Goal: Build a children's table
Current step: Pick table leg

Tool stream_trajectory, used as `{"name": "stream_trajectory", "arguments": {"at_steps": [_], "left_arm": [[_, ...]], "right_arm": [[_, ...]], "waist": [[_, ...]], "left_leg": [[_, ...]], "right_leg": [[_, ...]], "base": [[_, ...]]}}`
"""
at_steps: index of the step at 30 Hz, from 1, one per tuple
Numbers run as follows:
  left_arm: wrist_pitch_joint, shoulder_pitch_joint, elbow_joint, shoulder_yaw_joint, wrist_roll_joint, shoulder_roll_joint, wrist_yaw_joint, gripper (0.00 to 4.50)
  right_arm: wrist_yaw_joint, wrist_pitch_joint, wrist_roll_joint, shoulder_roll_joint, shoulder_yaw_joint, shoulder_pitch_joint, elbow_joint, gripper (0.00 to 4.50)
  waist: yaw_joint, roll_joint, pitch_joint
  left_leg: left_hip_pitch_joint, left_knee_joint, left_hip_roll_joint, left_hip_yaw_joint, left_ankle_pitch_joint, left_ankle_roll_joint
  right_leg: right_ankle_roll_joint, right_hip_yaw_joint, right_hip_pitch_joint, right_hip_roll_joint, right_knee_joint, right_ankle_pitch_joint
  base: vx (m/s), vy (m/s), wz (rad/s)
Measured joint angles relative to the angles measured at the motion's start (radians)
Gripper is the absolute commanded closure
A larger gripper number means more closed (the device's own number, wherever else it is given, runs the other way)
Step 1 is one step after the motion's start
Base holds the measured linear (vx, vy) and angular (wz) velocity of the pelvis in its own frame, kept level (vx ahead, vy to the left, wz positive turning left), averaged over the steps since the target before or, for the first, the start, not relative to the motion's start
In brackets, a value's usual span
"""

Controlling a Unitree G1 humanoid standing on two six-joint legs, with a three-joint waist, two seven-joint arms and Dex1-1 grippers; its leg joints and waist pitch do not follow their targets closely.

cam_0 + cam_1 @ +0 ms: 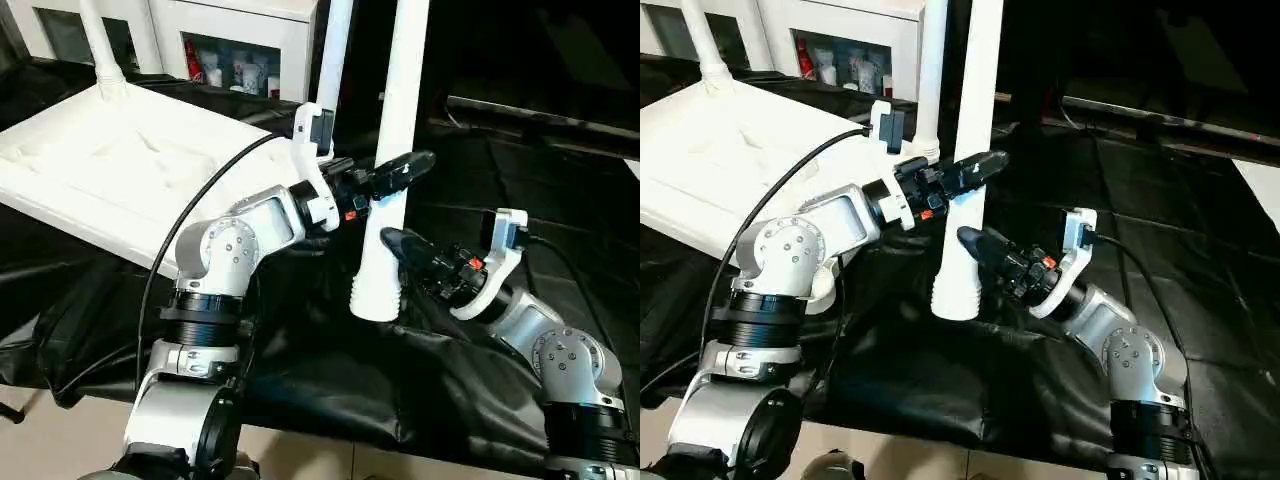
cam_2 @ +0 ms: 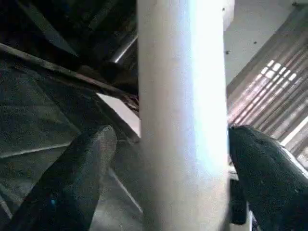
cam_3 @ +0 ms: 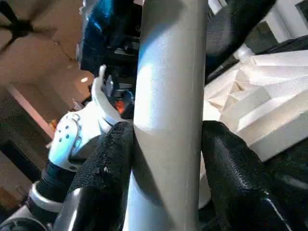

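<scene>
Both grippers flank one upright leg (image 1: pixel 395 150): the right gripper (image 3: pixel 166 159) clamps it, the left gripper (image 2: pixel 168 159) straddles it unclenched. Head views add the tabletop (image 1: pixel 110 170).

White glass-door cabinet (image 1: pixel 235 45) behind black sheeting (image 1: pixel 330 370); pale floor (image 1: pixel 60 440) below.

dim room, dark cloth swallowing light; white leg (image 2: pixel 183 120) glares, blurred close to wrist cameras.
</scene>
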Motion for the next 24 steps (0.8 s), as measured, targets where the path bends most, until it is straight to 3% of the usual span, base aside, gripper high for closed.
{"name": "stream_trajectory", "arguments": {"at_steps": [10,11,15,17,22,24], "left_arm": [[-0.011,0.001,-0.012,0.014,0.003,0.008,0.028,1.17],[-0.020,0.002,-0.012,0.014,0.009,0.009,0.031,1.45],[-0.034,0.002,-0.017,0.018,0.012,0.008,0.036,1.53],[-0.034,0.002,-0.023,0.027,0.005,0.009,0.036,1.89],[-0.035,0.002,-0.032,0.037,-0.001,0.014,0.035,2.15],[-0.037,0.006,-0.034,0.037,-0.008,0.025,0.022,2.34]], "right_arm": [[-0.018,-0.001,-0.001,-0.006,0.017,-0.023,0.004,2.67],[-0.020,-0.001,-0.002,-0.006,0.019,-0.025,0.005,2.67],[-0.030,-0.001,-0.019,-0.009,0.028,-0.041,0.006,2.67],[-0.030,-0.001,-0.019,-0.012,0.034,-0.053,0.006,2.67],[-0.031,-0.001,-0.022,-0.023,0.043,-0.057,0.006,2.67],[-0.036,-0.001,-0.038,-0.034,0.064,-0.072,0.010,2.11]], "waist": [[0.000,0.000,0.000],[0.000,0.000,0.000],[0.000,0.001,0.001],[-0.001,0.002,0.001],[0.000,0.002,0.001],[-0.001,0.002,0.001]], "left_leg": [[0.000,0.000,0.000,0.000,0.000,0.000],[0.000,0.000,0.000,0.000,0.000,0.000],[0.000,0.000,0.000,0.000,0.000,0.000],[0.000,0.000,0.000,0.000,0.000,0.000],[0.000,0.000,0.000,0.000,0.000,0.000],[0.000,0.000,0.000,0.000,0.000,0.000]], "right_leg": [[0.000,0.000,0.000,0.000,0.000,0.000],[0.000,0.000,0.000,0.000,0.000,0.000],[0.000,0.000,0.000,0.000,0.000,0.000],[0.000,0.000,0.000,0.000,0.000,0.000],[0.000,0.000,0.000,0.000,-0.001,0.000],[0.000,0.000,0.000,0.000,0.000,0.000]], "base": [[0.000,0.000,0.00],[0.000,0.000,0.00],[0.000,0.000,0.00],[0.000,0.000,0.00],[0.000,0.000,0.00],[0.000,0.000,0.00]]}}
